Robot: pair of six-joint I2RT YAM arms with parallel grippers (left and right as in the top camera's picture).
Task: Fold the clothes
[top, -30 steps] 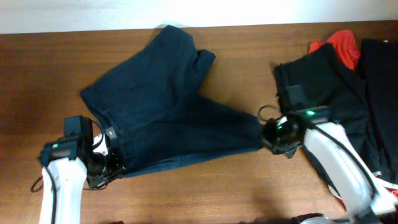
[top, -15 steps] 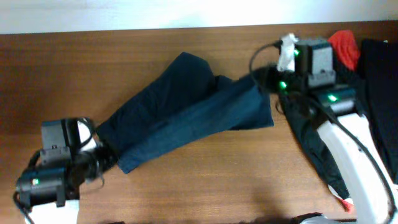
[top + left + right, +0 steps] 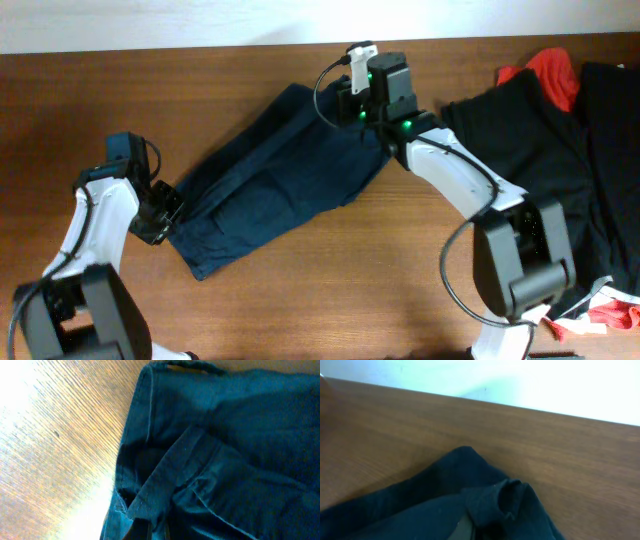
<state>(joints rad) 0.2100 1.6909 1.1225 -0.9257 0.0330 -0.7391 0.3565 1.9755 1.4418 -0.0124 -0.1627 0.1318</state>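
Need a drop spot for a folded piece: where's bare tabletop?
Bare wood: front strip below the navy shorts, between left arm and right arm; back-left corner. Crowded: right end, black garments and red garment.

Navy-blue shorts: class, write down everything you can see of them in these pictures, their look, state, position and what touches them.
The navy-blue shorts look like soft, dark fabric, doubled over into a long band held diagonally, partly lifted off the wooden table, from lower left to upper right in the overhead view. A stitched waistband shows creased at the left end, where the left gripper holds it. The right gripper pinches a bunched corner at the other end.
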